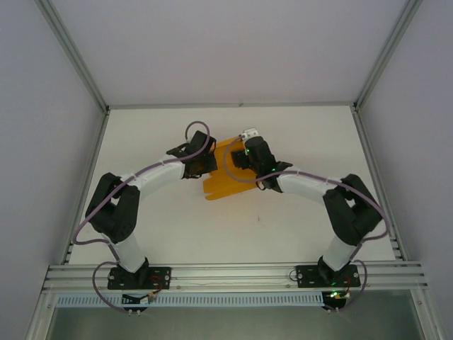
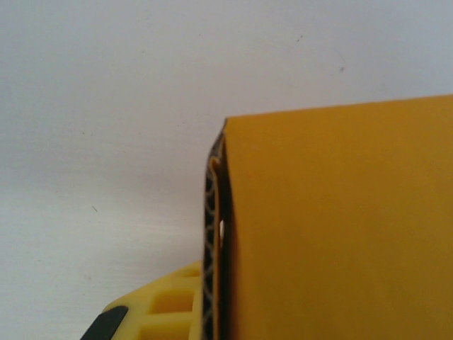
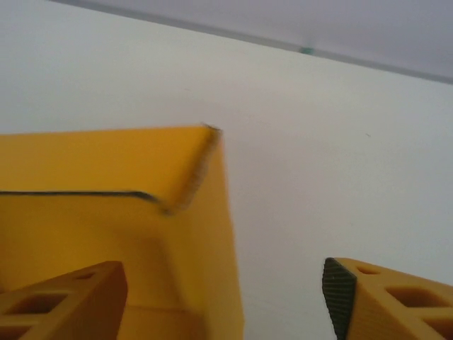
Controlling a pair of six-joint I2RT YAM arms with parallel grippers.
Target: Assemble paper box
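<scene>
Looking at the paper box [image 1: 225, 180] from above, I see plain orange-yellow card lying near the middle of the table [image 1: 304, 219], a little toward the far side, between my two claws. Its near-left part lies flat and ends in a row of short tabs, while the far part is folded up beneath my wrists. My left camera shows one smooth, unmarked panel of the paper box [image 2: 340, 227] with a straight top edge and a sharp corner. My right camera shows an upright corner of the paper box [image 3: 106, 163] where two walls meet, with a flap bent inward along a dark cut edge. My left claw [image 1: 200, 163] is pinched on that card: one finger's black pad [image 2: 209, 234] shows only as a small corner at the lower left, and the card hides the finger opposite. My right claw [image 3: 225, 283] is spread wide, the box's corner wall standing between its fingers [image 3: 64, 301], closer to the left one; I cannot tell whether it touches. From above, both forearms and their lilac cables [image 1: 92, 212] cross over the card and hide its far folds. White table runs out to pale walls [image 1: 42, 142], with a metal rail [image 1: 233, 273] along the near edge carrying my bases.
</scene>
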